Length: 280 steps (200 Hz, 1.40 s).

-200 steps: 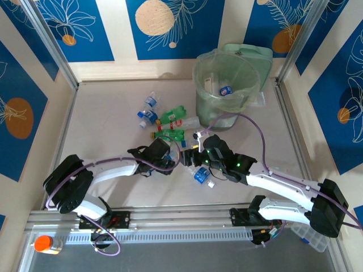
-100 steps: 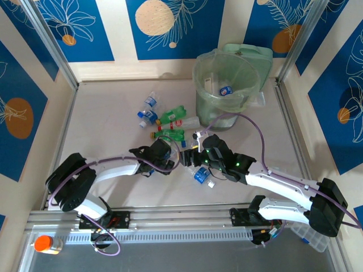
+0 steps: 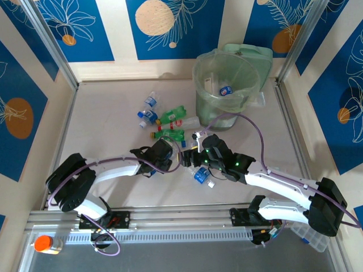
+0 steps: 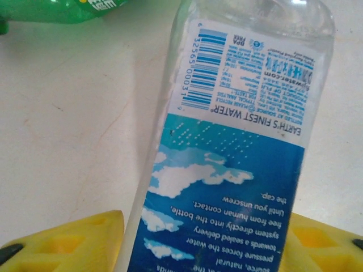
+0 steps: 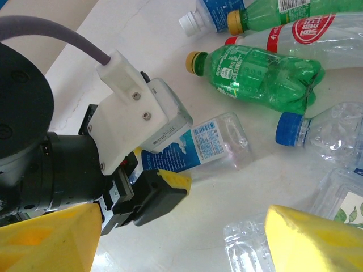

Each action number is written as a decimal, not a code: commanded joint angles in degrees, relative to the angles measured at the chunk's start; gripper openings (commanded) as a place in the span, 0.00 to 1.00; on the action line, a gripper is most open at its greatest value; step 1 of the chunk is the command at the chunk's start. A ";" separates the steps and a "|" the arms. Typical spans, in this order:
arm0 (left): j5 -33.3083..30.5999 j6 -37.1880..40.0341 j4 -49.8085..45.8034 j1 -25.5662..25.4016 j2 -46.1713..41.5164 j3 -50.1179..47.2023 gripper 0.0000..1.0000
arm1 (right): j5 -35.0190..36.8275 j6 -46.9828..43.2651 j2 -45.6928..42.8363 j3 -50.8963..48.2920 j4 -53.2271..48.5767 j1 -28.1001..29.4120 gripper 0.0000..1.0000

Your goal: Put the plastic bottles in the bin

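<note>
I appear to have my left gripper (image 4: 204, 232) clamped on a blue-label bottle (image 4: 238, 141), which lies flat on the near left side of the bin (image 3: 211, 107). My right gripper (image 5: 181, 226) stands open just beside it. Loose bottles (image 3: 170, 119) lie left of the bin, and a blue-capped bottle (image 3: 226, 89) rests inside it.

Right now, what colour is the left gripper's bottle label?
The bottle label is blue with white clouds; the left wrist view shows it best.
</note>
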 commanded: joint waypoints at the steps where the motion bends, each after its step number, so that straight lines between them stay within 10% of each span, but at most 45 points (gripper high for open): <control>1: -1.76 0.07 -0.11 -0.78 -3.01 0.04 0.54 | -1.82 0.43 -0.08 2.04 1.89 0.07 0.76; 54: 2.49 -0.28 6.00 -0.77 -14.86 -5.98 0.48 | 0.78 0.31 -5.22 -1.09 4.68 0.11 0.76; 174: 34.84 -4.88 32.45 -0.60 -31.18 -17.95 0.43 | -12.56 -0.80 -14.83 -14.91 30.35 -4.05 0.85; 280: 42.28 -18.39 48.16 0.95 -31.43 -14.56 0.42 | -43.43 16.40 -9.32 -12.20 49.21 -15.62 0.90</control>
